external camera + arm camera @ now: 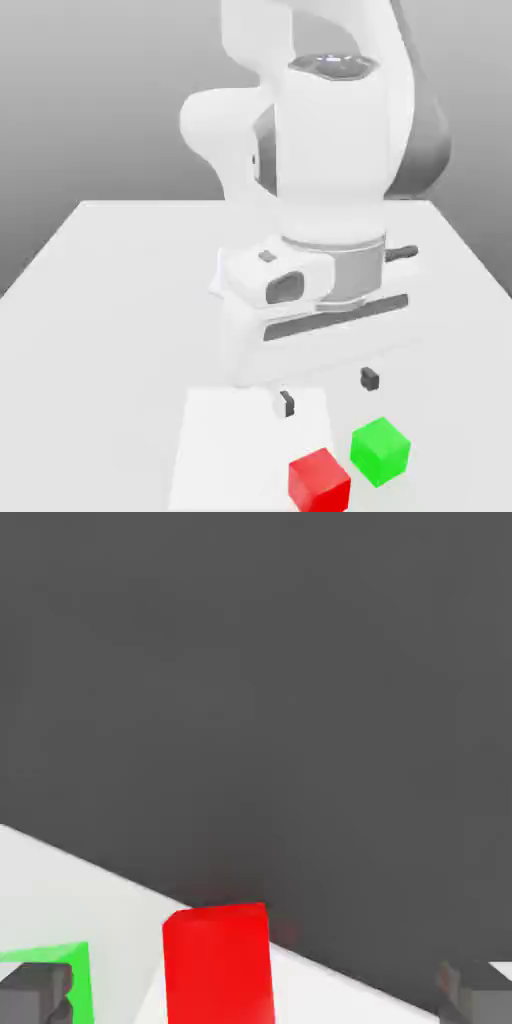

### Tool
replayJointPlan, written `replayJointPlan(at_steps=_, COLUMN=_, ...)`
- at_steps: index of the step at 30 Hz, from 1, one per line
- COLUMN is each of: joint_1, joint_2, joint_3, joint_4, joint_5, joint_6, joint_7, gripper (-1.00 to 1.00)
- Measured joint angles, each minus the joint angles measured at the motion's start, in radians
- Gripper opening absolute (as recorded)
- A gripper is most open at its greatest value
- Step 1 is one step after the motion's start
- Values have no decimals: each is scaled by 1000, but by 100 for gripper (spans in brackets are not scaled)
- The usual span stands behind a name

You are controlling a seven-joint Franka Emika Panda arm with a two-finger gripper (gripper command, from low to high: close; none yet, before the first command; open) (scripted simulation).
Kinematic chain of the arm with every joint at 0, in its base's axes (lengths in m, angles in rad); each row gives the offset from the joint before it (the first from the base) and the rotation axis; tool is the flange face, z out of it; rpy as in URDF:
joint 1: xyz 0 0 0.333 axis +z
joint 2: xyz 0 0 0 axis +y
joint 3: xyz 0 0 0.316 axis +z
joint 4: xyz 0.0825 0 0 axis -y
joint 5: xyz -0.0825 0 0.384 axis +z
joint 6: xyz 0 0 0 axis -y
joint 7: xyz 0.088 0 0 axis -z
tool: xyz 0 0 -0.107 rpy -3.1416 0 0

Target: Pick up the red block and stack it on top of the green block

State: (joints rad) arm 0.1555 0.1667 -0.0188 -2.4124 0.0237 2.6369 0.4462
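The red block [319, 479] rests on the white table near its front edge. Just to its right in the exterior view, a small gap away, sits the green block [380, 450]. My gripper [328, 391] hovers open above the table, behind both blocks and closer to the arm's base, with nothing between its dark fingertips [288, 403]. In the hand view the red block [220, 962] lies between the two fingertips [35, 992], and the green block [70, 977] shows beside one of them.
The white table [120, 290] stretches wide to the exterior view's left and behind the arm. Its front edge runs close to the red block. The arm's bulky white body [320, 180] stands over the table's middle.
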Motion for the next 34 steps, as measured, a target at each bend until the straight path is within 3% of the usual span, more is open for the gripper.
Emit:
replayJointPlan(at_steps=6, joint_1=0, joint_2=217, joint_3=7, joint_4=14, joint_5=-13, joint_6=146, joint_7=-16, gripper=0)
replayJointPlan(at_steps=7, joint_1=-1, joint_2=240, joint_3=8, joint_4=17, joint_5=-12, joint_6=166, joint_7=-17, gripper=-100)
replayJointPlan(at_steps=14, joint_1=-2, joint_2=240, joint_3=10, joint_4=17, joint_5=-14, joint_6=164, joint_7=-16, gripper=-100)
replayJointPlan(at_steps=19, joint_1=0, joint_2=85, joint_3=14, joint_4=-11, joint_5=-21, joint_6=38, joint_7=-22, gripper=-100)
replayJointPlan(at_steps=26, joint_1=74, joint_2=-86, joint_3=121, joint_4=-129, joint_5=-40, joint_6=-16, joint_7=-248, gripper=-100)
replayJointPlan(at_steps=31, joint_1=91, joint_2=42, joint_3=112, joint_4=-137, joint_5=-74, joint_6=119, joint_7=-255, gripper=-100)
replayJointPlan(at_steps=32, joint_1=94, joint_2=64, joint_3=108, joint_4=-137, joint_5=-81, joint_6=140, joint_7=-251, gripper=100)
replayJointPlan(at_steps=34, joint_1=94, joint_2=64, joint_3=108, joint_4=-137, joint_5=-81, joint_6=140, joint_7=-251, gripper=100)
